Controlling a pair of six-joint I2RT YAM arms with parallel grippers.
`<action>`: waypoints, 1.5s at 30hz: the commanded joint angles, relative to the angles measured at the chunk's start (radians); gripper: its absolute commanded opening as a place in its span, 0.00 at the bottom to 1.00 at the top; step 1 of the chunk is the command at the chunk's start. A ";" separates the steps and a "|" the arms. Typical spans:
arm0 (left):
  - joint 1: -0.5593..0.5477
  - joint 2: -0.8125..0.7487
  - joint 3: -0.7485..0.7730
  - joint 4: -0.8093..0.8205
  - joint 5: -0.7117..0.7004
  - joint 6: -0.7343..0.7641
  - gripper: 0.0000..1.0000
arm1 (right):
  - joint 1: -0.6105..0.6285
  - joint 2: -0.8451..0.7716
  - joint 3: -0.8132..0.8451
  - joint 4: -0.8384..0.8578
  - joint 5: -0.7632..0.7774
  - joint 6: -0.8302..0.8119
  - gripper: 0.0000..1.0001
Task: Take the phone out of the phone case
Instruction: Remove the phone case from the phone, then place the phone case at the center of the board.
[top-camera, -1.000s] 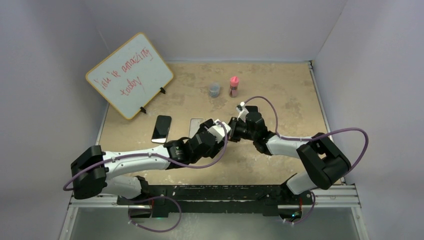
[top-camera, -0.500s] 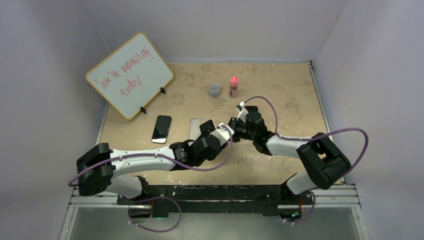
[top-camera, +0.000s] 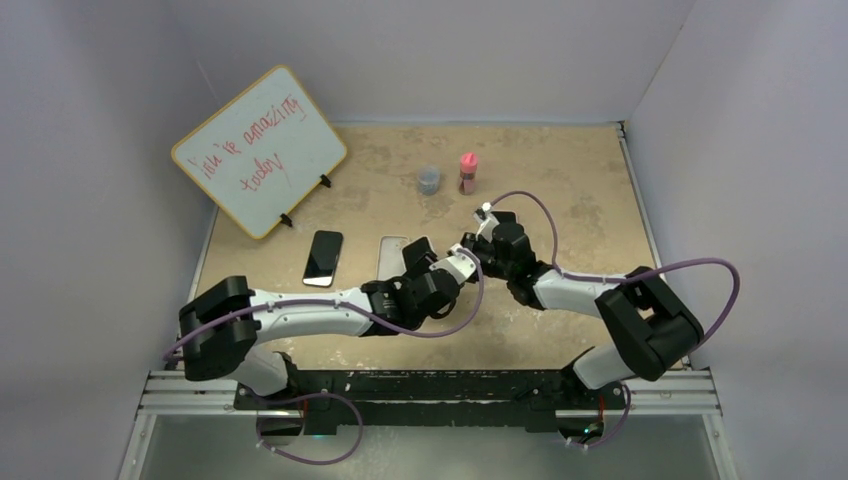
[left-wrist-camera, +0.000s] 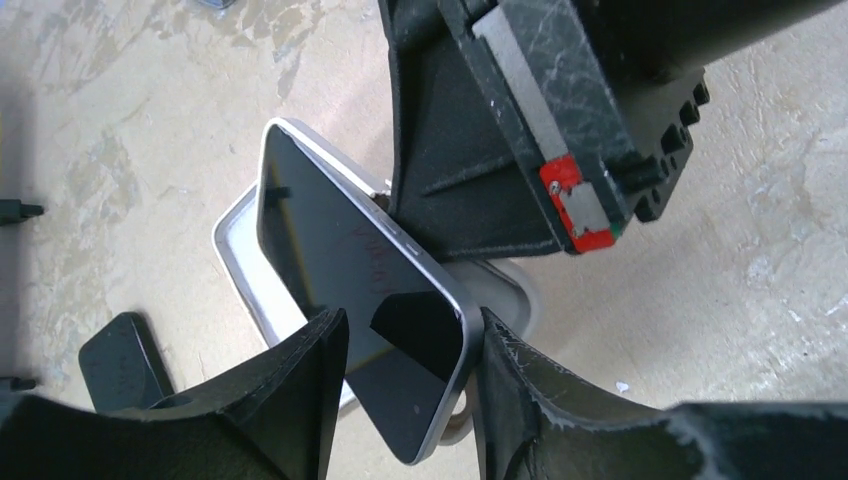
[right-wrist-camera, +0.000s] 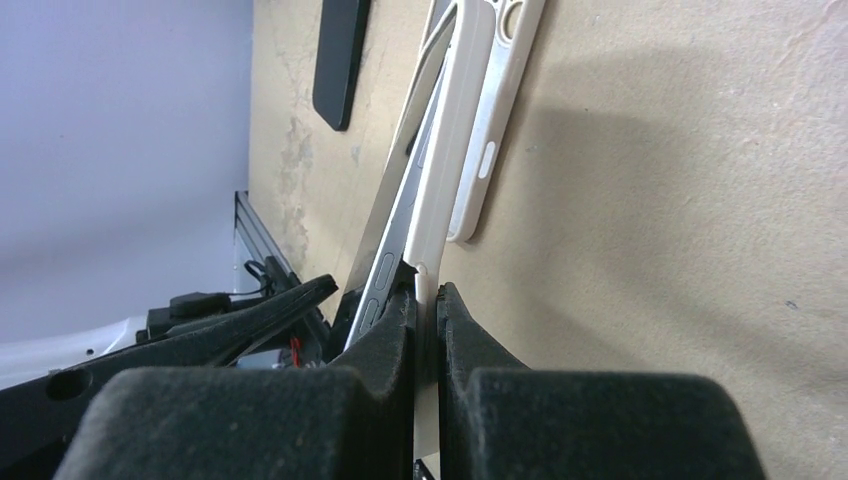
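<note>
The phone (left-wrist-camera: 330, 240) has a dark screen and a silver rim, and it hangs tilted above the table. Its near end sits between my left gripper's (left-wrist-camera: 412, 330) fingers, which are still closing on it. My right gripper (right-wrist-camera: 428, 290) is shut on the thin white wall of the phone case (right-wrist-camera: 455, 130). The phone's silver buttoned edge (right-wrist-camera: 385, 250) stands peeled away from that wall. In the top view the left gripper (top-camera: 458, 265) and the right gripper (top-camera: 472, 250) meet mid-table, hiding only the phone's near part.
A loose pale case (top-camera: 393, 250) lies flat on the table under the phone, and a black phone (top-camera: 323, 257) lies left of it. At the back stand a whiteboard (top-camera: 258, 150), a grey cup (top-camera: 429, 180) and a pink-capped bottle (top-camera: 467, 173).
My left arm has stretched further right toward the right gripper and its jaws have narrowed around the phone. The right arm has held still.
</note>
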 joint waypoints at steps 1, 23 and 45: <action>0.003 0.041 0.086 -0.057 -0.061 -0.006 0.45 | 0.004 -0.068 0.050 0.031 -0.028 -0.010 0.00; 0.112 -0.189 0.356 -0.606 -0.066 -0.193 0.00 | -0.024 -0.098 0.092 -0.265 0.095 -0.339 0.00; 0.478 -0.204 0.331 -0.687 0.309 -0.305 0.00 | -0.031 -0.006 0.072 -0.273 0.268 -0.469 0.23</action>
